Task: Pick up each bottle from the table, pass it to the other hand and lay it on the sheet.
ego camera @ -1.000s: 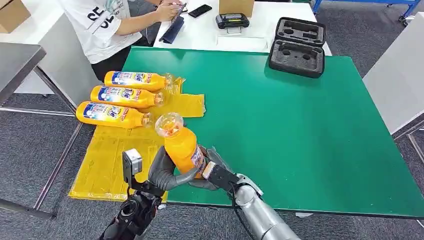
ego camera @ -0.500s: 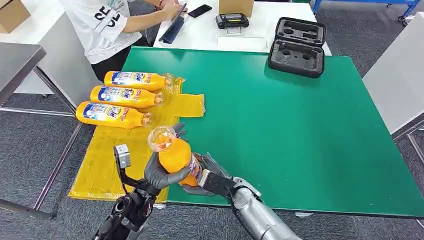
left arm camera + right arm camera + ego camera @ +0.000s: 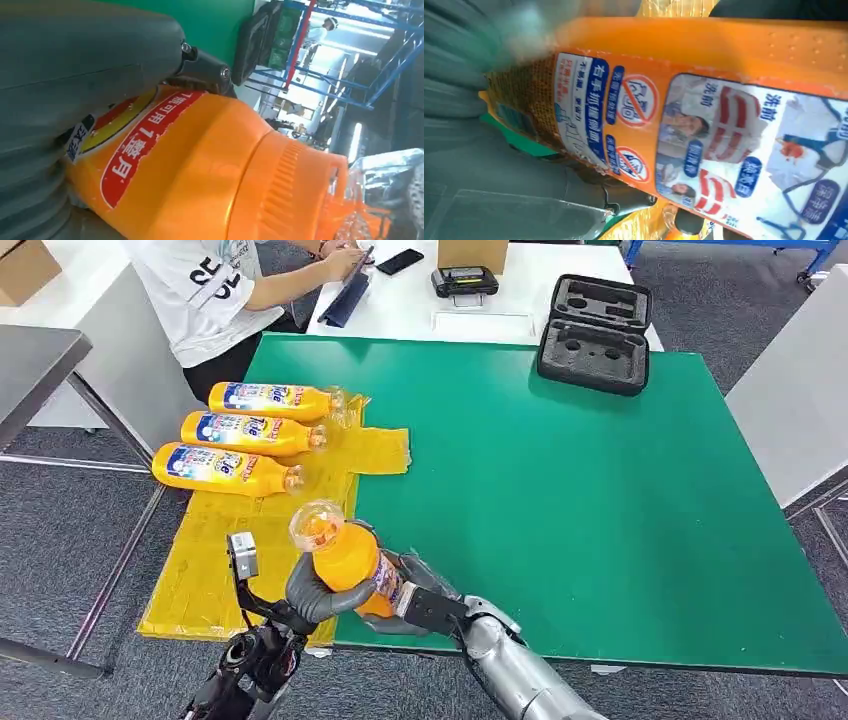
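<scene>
Handover mid-air: both hands on one orange bottle [image 3: 345,555] at the table's near edge.

Left hand [image 3: 315,592] wraps the bottle's upper body, fingers curled round it; in the left wrist view the bottle [image 3: 200,165] sits right against the thumb. Right hand [image 3: 415,590] grips the lower, labelled end, fingers closed on it; label [image 3: 744,150] visible in the right wrist view. Bottle tilted, clear cap [image 3: 317,521] pointing up and away from both hands, over the yellow sheet [image 3: 215,560]. Beyond the left hand, three more bottles [image 3: 230,468] lie side by side on the sheet. Well beyond the right hand, black foam case [image 3: 594,335] on the green table [image 3: 600,500]. Person [image 3: 215,290] seated at the far side.
</scene>
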{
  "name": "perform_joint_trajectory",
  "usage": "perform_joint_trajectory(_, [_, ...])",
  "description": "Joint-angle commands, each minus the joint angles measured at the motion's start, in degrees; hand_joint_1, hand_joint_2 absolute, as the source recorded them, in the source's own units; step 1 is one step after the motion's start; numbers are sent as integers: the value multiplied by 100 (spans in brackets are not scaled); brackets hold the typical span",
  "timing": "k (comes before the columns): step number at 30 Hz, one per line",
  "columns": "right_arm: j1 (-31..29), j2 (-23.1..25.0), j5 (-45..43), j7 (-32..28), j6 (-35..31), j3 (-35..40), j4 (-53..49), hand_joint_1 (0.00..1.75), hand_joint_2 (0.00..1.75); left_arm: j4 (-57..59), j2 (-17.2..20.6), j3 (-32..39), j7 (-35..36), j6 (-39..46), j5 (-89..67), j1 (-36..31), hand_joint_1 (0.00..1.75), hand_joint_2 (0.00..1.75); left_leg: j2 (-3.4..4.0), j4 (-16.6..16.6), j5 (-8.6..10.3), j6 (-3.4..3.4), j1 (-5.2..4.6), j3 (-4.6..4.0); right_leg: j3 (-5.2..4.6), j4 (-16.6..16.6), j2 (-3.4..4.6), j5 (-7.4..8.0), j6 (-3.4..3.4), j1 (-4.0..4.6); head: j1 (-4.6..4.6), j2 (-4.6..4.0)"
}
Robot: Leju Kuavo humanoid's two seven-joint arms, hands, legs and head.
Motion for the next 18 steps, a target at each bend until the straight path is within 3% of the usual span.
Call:
perform_joint_trajectory(1, [-284,23,84,115,25,401,401,175,175,202,-32,-560,-29,85,-383,-226,175,175,-7,0,-11,-9,4,25,27,0,-5,-12,-9,4,-2,0])
perform_joint_trajectory(4, [-269,22,81,130,-28,388,389,169,175,129,-36,-508,-41,127,-412,-221,175,175,-1,3,-14,-9,4,27,28,2,0,-14,-10,4,0,0])
perform_joint_trajectory(5, [-253,21,59,146,-78,344,366,129,175,76,-30,-486,-47,192,-488,-214,175,175,-1,3,-18,-11,6,34,36,1,1,-16,-12,6,0,0])
perform_joint_trajectory(6, [-249,20,53,151,-91,330,356,61,175,60,-30,-480,-49,208,-508,-210,175,175,-5,2,-13,-9,6,24,27,1,-3,-13,-10,6,-2,0])
perform_joint_trajectory(17, [-249,20,53,151,-91,330,356,61,175,60,-30,-480,-49,208,-508,-210,175,175,-4,1,-8,-7,4,15,18,1,-4,-9,-7,4,0,0])
perform_joint_trajectory(18, [-232,19,45,176,-170,283,315,0,175,22,-17,-463,-69,269,-580,-203,175,175,-3,3,-16,-10,6,31,33,2,-2,-16,-11,6,0,0])
